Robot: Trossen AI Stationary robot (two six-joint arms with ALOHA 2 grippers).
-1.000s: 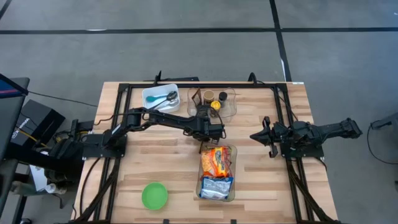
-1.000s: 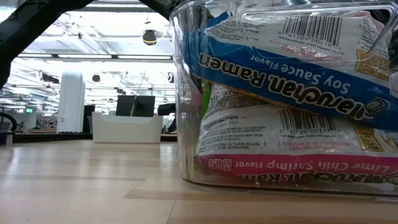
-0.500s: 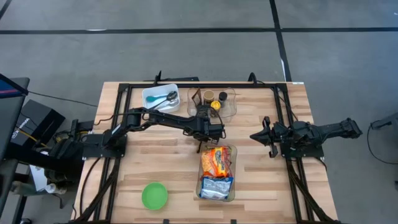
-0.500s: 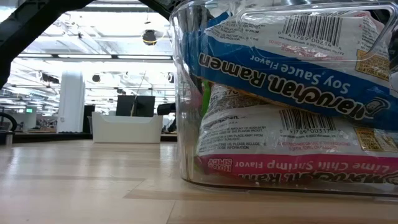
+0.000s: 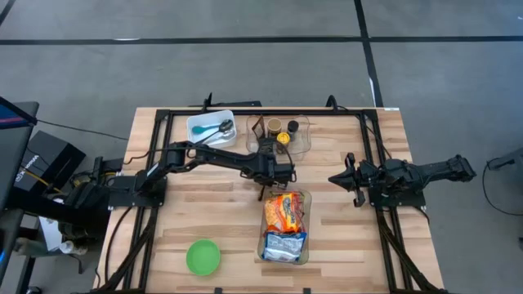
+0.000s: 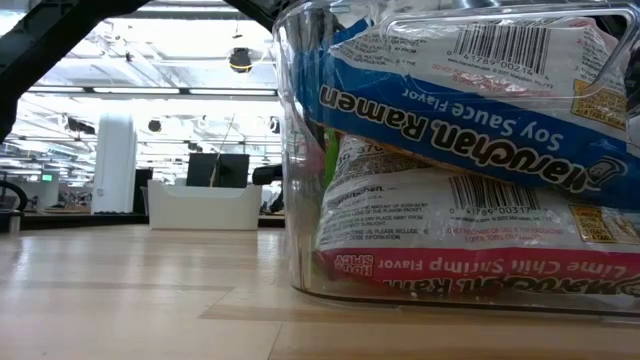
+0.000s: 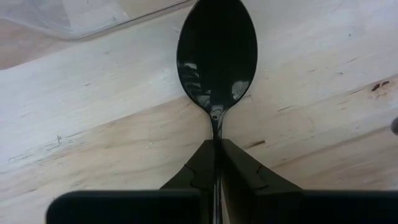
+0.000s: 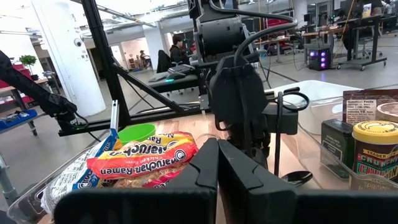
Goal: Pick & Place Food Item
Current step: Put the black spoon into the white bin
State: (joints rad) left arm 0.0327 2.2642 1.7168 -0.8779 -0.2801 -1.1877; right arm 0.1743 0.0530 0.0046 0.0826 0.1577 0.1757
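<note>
My left gripper [image 7: 216,149] stands at mid-table, just beyond the far end of a clear bin [image 5: 306,237], and is shut on a black spoon [image 7: 216,56]. The spoon's bowl [image 8: 297,178] is down at the wooden tabletop. The bin holds ramen packets lying flat: an orange one [image 5: 283,211] and a blue one [image 5: 283,243]; the low view shows the blue packet [image 6: 450,100] stacked on a pink-striped one [image 6: 460,230]. My right gripper [image 5: 333,177] waits shut at the table's right, pointing level toward the middle. My left gripper pinches the spoon's thin handle [image 7: 215,134] between its two fingers [image 7: 239,165], just behind the bowl. The fingers come steeply from above and cross the handle. The bowl sticks out past the fingertips, hollow side up; whether it touches the table I cannot tell.
A clear bin [image 5: 280,135] with jars and a white bin [image 5: 211,128] with utensils stand at the far edge. A green bowl [image 5: 203,256] sits near the front left. A black frame [image 5: 155,163] runs around the work area.
</note>
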